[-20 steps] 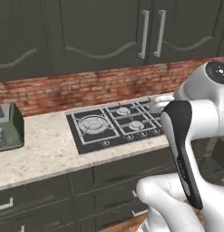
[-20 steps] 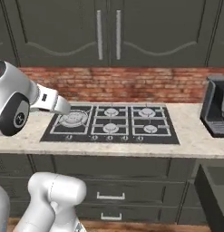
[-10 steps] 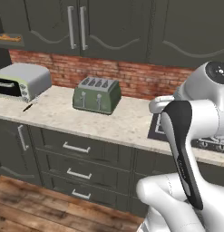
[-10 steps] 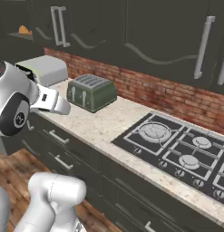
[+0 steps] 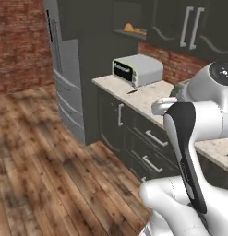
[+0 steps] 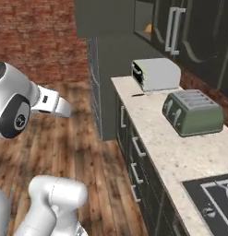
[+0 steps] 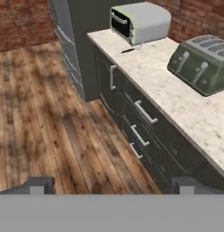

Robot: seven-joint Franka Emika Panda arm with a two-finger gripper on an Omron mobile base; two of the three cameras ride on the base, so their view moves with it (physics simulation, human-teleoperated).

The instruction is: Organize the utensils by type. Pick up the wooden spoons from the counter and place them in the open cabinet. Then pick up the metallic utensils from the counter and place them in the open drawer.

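The pincer (image 7: 109, 186) hangs open and empty over the wooden floor (image 7: 50, 118), its two tips spread wide. Ahead and to the right runs the counter (image 7: 177, 90), carrying a green toaster (image 7: 202, 63). Beyond that, near the counter's far end, a small dark utensil (image 7: 127, 50), probably the knife, lies just in front of the toaster oven (image 7: 139, 20), its long axis roughly across the counter. Something orange sits in the open cabinet (image 5: 134, 20) above.
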